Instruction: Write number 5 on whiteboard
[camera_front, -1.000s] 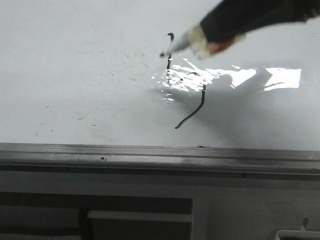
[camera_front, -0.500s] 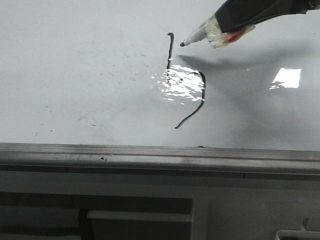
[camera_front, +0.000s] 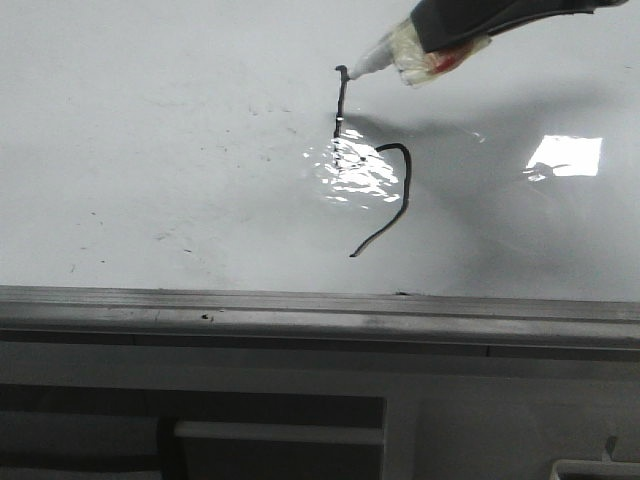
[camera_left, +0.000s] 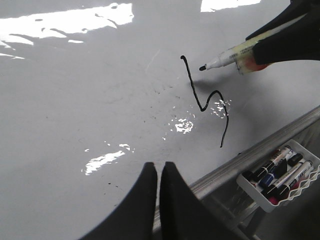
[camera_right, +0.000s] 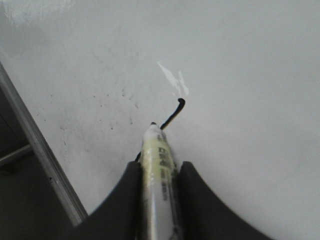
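Observation:
The whiteboard (camera_front: 150, 150) fills most of each view. On it is a partial number 5 (camera_front: 341, 100): a vertical black stroke, then a curved tail down to its end; I see no top bar. It also shows in the left wrist view (camera_left: 191, 85) and partly in the right wrist view (camera_right: 172, 115). My right gripper (camera_right: 159, 167) is shut on a taped marker (camera_front: 400, 55), whose tip is at the upper end of the vertical stroke; I cannot tell whether it touches the board. My left gripper (camera_left: 159, 167) is shut and empty over the board near its rim.
The grey metal rim (camera_front: 300, 310) runs along the board's near edge, with a grey recessed panel (camera_front: 280, 430) below it. A white tray (camera_left: 280, 175) with several markers hangs beyond the rim. A glare patch (camera_front: 565, 155) lies right of the strokes.
The marker tip has moved from beside the vertical stroke, out to the right, then back to the stroke's upper end. The drawn strokes look the same.

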